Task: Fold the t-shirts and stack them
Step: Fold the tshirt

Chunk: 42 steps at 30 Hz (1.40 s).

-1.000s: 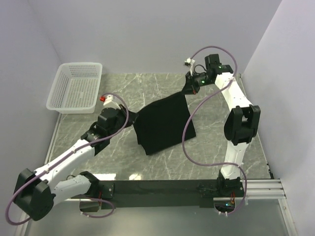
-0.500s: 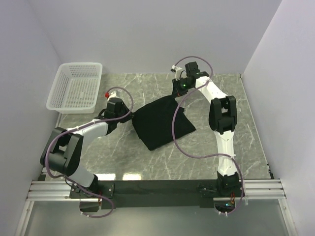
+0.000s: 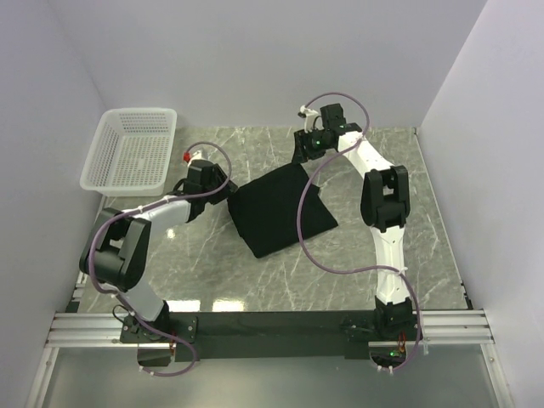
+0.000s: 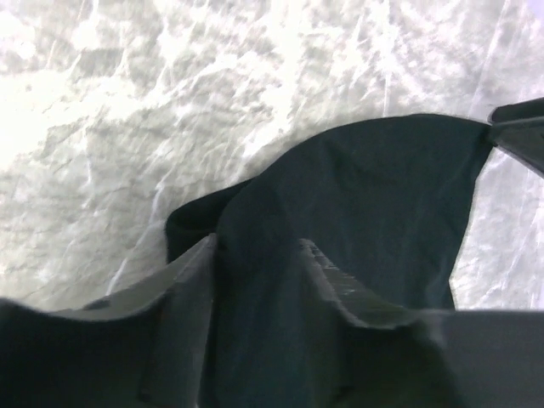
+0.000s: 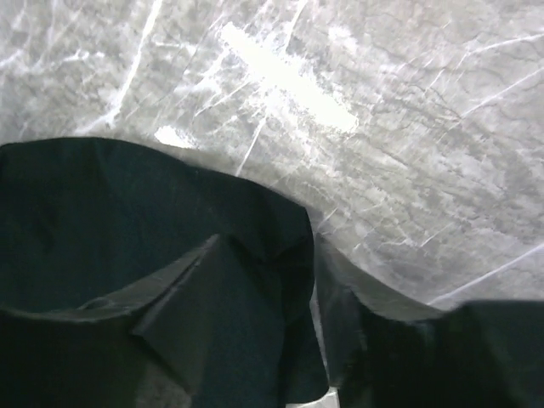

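Nearest you, just past the arm bases, the marbled table [image 3: 255, 280] is running up to the shirt [image 3: 280, 208]. The shirt is lying mid-table as 1 compact black panel, turned like a diamond. Doubled layers are peeking out along its left edge, so I am judging it folded at least once. No logo is showing.

At the shirt's left corner, your left claw [image 3: 223, 189] is sitting low. In its wrist view the jaws are standing partly apart, with black cloth lying flat between and beneath them. As far as I can tell, they are not pinching it.

At the shirt's far corner, your right claw [image 3: 302, 157] is sitting much the same way. Its jaws are parted, and a rumpled corner of cloth is lying between them with nothing clamped.

Farther off, beyond the shirt and well to its left, the white basket [image 3: 134, 157] is standing by the back wall.

You are looking at only 1 shirt, and no stack is showing anywhere. I am reading this fold as laid down, with both claws free of the cloth. Whether this shirt is needing another fold, I cannot tell. Stacking is not yet begun.
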{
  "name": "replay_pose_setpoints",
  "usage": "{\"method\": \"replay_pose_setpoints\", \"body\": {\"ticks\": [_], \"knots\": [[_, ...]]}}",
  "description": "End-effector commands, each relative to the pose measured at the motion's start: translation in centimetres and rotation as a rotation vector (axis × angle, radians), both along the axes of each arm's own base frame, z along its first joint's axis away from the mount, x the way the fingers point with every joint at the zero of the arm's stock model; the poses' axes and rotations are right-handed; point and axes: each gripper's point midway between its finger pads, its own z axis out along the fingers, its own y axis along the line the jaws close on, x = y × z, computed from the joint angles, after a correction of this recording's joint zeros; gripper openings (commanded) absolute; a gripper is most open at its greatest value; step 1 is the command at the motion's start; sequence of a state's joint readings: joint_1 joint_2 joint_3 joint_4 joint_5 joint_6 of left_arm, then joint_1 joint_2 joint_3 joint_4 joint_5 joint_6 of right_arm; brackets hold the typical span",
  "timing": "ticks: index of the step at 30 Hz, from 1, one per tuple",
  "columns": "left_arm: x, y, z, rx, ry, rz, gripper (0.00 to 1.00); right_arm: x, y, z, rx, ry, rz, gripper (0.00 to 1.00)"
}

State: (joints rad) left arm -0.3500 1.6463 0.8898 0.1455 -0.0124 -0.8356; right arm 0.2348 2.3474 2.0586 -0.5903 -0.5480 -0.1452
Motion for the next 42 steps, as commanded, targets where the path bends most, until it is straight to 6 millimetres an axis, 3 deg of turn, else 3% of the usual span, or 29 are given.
{"method": "replay_pose_setpoints", "body": {"ticks": [1, 2, 4, 5, 9, 12, 13, 16, 17, 18, 19, 21, 25, 31, 37, 42], "knots": [[1.4, -0.6, 4.7, -0.045, -0.108, -0.010, 0.50, 1.7, -0.9, 5.6, 0.025, -0.143, -0.027, 0.57], [1.2, -0.5, 6.4, -0.047, -0.144, -0.016, 0.53, 1.8, -1.8, 6.8, 0.019, -0.174, -0.027, 0.58], [1.0, 0.8, 7.5, -0.011, -0.163, 0.029, 0.60, 0.9, -2.7, 6.7, 0.019, -0.161, -0.004, 0.61], [0.6, 1.1, 8.9, -0.012, -0.193, 0.028, 0.60, 0.4, -3.9, 7.1, 0.007, -0.166, 0.013, 0.61], [-1.6, 1.5, 9.7, -0.033, -0.185, 0.027, 0.61, -2.7, -5.4, 5.4, -0.019, -0.111, 0.119, 0.61], [-3.8, 0.8, 10.0, -0.118, -0.213, -0.020, 0.56, -5.0, -5.1, 5.0, 0.001, -0.102, 0.203, 0.56], [-4.4, 0.2, 10.5, -0.164, -0.236, -0.051, 0.55, -5.8, -4.4, 5.8, 0.044, -0.114, 0.241, 0.54], [-4.4, -1.7, 10.7, -0.231, -0.244, -0.135, 0.48, -7.5, -2.5, 5.8, 0.149, -0.051, 0.315, 0.33], [-4.1, -2.5, 10.8, -0.253, -0.248, -0.162, 0.45, -7.0, -1.8, 6.8, 0.166, -0.058, 0.322, 0.18], [-3.9, -3.1, 10.8, -0.274, -0.249, -0.186, 0.39, -7.0, -0.8, 6.8, 0.184, -0.031, 0.327, 0.11], [-3.2, -4.0, 10.2, -0.303, -0.229, -0.210, 0.34, -7.3, 0.1, 5.6, 0.234, 0.071, 0.302, 0.03], [-1.9, -5.2, 8.7, -0.321, -0.184, -0.230, 0.27, -7.1, 1.9, 6.3, 0.284, 0.110, 0.313, 0.00], [-0.4, -6.6, 6.3, -0.344, -0.132, -0.237, 0.24, -5.5, 3.6, 4.8, 0.360, 0.235, 0.187, 0.00], [1.0, -7.0, 3.6, -0.331, -0.075, -0.219, 0.23, -3.0, 4.3, 3.0, 0.411, 0.332, 0.008, 0.00], [2.0, -5.6, -0.3, -0.283, -0.001, -0.134, 0.21, 1.5, 2.4, -0.3, 0.318, 0.309, -0.279, 0.00], [1.6, -3.6, -3.4, -0.252, 0.064, -0.065, 0.20, 2.7, 0.5, -2.7, 0.232, 0.300, -0.392, 0.00]]}}
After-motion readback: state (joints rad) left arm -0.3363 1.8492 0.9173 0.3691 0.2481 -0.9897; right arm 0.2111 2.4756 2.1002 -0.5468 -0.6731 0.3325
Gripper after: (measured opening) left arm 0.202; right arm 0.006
